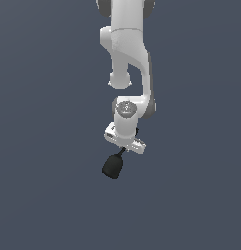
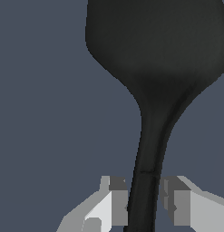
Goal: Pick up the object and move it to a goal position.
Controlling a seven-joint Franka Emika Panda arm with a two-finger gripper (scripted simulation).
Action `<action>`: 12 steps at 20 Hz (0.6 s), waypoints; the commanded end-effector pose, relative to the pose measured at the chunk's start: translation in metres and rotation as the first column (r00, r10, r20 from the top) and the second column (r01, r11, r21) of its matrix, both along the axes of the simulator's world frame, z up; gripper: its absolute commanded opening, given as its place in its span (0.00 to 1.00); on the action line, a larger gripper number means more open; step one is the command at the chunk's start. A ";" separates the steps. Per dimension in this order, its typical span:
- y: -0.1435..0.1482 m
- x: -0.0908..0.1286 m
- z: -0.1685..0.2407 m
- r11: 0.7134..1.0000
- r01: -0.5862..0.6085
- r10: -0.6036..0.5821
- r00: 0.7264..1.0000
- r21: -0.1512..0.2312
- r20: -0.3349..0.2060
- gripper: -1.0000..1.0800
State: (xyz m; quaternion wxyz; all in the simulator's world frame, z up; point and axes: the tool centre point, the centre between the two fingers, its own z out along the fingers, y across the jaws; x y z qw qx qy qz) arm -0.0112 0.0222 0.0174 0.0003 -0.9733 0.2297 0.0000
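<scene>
- The floor [image 1: 44,195] is a plain, flat, dark slate-blue surface filling both views.
- No seam, edge or marking shows around the arm [image 1: 127,58].

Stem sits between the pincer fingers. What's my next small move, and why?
Probably close the pincer a touch before carrying: in the wrist view both fingers flank the black tool's stem, but firm contact isn't clear, and the heavy head juts out beyond.

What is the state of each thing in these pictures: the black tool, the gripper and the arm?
black tool: its thin stem sits between the gripper fingers, its wide head points away from the gripper.
gripper: fingers close against the stem on both sides, seemingly shut on it.
arm: reaches down from the top of the exterior view, wrist bent.
</scene>
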 end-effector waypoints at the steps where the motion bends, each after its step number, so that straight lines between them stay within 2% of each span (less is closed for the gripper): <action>1: -0.001 0.000 0.000 1.000 0.001 -0.001 1.000 -0.001 0.000 0.00; 8: -0.002 0.000 0.000 1.000 0.000 0.000 1.000 0.000 0.000 0.00; 12: -0.015 0.003 0.004 1.000 0.000 0.000 1.000 0.000 0.000 0.00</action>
